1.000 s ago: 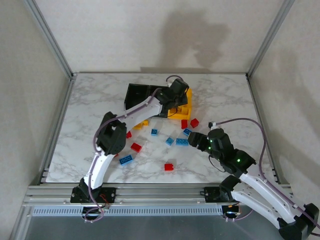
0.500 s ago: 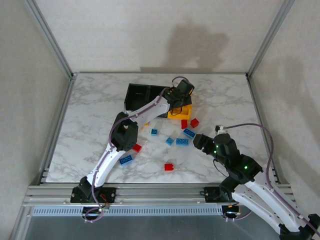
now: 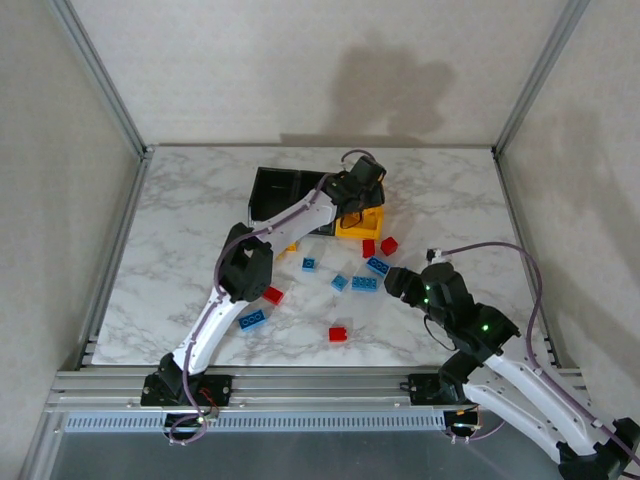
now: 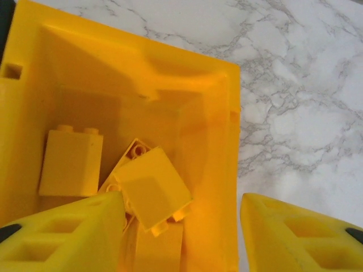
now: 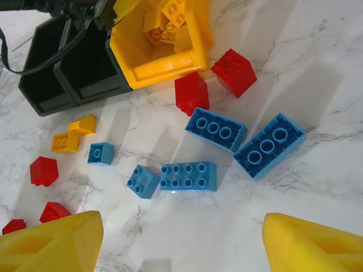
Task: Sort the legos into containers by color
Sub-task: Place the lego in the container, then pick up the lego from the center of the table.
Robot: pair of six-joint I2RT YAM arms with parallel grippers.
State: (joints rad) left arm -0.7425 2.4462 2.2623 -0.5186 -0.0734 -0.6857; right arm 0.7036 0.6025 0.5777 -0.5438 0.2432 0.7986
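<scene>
left claw (image 4: 181,224) is hanging spread apart and empty right over the yellow bin (image 4: 218,164), and over the last second its arm has been swinging across and settling above that bin. yellow bricks (image 4: 71,161) are lying inside, and one tilted brick (image 4: 153,192) is leaning on the others. to my eye a yellow piece is freshly dropped there, so this delivery looks done and the arm is free to go for another.

right claw (image 5: 181,243) is also standing apart with nothing between its fingers, hovering low over the desk (image 3: 180,220) on the near side of the yellow bin and barely shifting. straight ahead of it a cluster of blue bricks (image 5: 215,129) is lying loose between the claw and the bin. two red bricks (image 5: 191,92) are sitting just beside the bin's near wall. two more yellow pieces (image 5: 74,134) are waiting on the desk in front of the black bins (image 5: 57,85), which are standing just left of the yellow bin. further red ones (image 5: 43,170) are scattered nearer to me, well apart from the bin. most of the sorting is still waiting to be done.
</scene>
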